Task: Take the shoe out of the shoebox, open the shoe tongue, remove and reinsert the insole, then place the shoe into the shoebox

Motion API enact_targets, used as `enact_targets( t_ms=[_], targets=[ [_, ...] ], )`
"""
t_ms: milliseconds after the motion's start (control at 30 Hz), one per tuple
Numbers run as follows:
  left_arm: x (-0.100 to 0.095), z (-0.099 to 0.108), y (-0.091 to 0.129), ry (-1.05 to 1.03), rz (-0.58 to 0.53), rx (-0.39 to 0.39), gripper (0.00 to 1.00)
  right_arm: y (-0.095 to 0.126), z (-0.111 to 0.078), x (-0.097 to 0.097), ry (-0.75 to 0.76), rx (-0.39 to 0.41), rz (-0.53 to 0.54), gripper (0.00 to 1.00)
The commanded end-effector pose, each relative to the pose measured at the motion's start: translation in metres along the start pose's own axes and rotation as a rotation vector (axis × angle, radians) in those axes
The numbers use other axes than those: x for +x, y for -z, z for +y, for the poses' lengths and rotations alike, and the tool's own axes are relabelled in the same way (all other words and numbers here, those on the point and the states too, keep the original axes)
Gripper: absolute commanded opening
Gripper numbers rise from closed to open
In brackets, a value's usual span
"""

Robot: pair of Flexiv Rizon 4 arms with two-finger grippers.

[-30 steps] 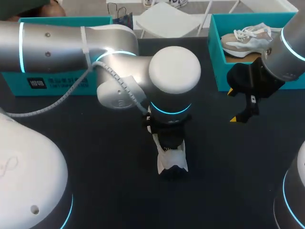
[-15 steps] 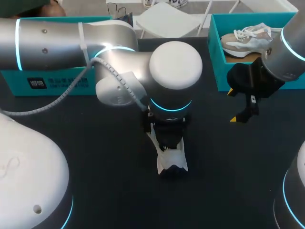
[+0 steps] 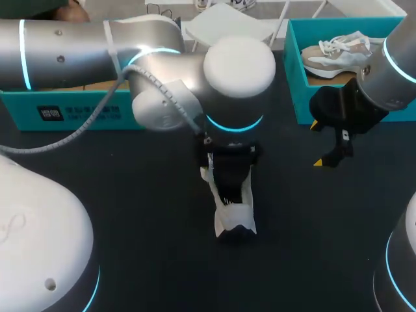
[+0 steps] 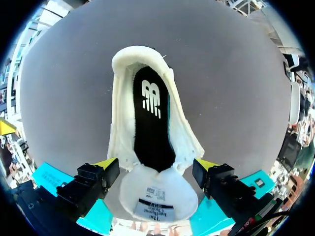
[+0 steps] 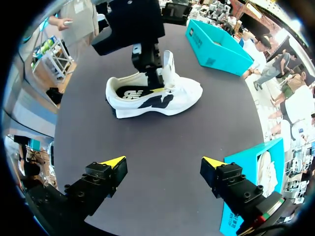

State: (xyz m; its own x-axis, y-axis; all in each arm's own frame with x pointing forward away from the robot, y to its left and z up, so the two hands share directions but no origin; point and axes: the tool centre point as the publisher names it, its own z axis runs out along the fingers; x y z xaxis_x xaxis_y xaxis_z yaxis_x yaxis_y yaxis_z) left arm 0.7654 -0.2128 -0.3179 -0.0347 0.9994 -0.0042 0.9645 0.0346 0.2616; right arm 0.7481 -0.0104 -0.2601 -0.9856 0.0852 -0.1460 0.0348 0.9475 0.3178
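A white shoe (image 3: pixel 234 218) lies on the dark table, heel toward me. In the left wrist view the shoe (image 4: pixel 123 132) is seen from above, its black insole (image 4: pixel 150 118) lying inside and its tongue (image 4: pixel 157 196) folded out toward the toe. My left gripper (image 4: pixel 156 164) hangs open over the tongue, one yellow tip to each side of the shoe, holding nothing. From the head view my left gripper (image 3: pixel 231 174) is right above the shoe. My right gripper (image 3: pixel 318 144) hangs open and empty in front of the teal shoebox (image 3: pixel 290 71). Its own view shows the shoe (image 5: pixel 152 96) ahead of the right gripper (image 5: pixel 163 162).
The shoebox at the back right holds a second, beige and white shoe (image 3: pixel 338 53). Another teal box (image 3: pixel 65 112) stands at the back left, also seen beyond the shoe (image 5: pixel 219 46). Bare dark tabletop lies between the shoe and my right gripper.
My left arm has lifted off the shoe and drawn back a little, so more of the shoe shows under it. The right arm has not moved.
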Motion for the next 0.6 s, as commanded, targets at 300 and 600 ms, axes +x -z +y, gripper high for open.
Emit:
enact_targets(
  t_ms=[300,600],
  targets=[
    [0.023,0.029,0.042,-0.059,-0.026,0.028,1.0,-0.002,0.001,0.0,0.0,0.002,0.0,1.0],
    [0.022,0.06,0.024,-0.04,-0.012,0.017,0.85,-0.002,0.001,0.0,0.0,0.002,0.0,1.0]
  ],
)
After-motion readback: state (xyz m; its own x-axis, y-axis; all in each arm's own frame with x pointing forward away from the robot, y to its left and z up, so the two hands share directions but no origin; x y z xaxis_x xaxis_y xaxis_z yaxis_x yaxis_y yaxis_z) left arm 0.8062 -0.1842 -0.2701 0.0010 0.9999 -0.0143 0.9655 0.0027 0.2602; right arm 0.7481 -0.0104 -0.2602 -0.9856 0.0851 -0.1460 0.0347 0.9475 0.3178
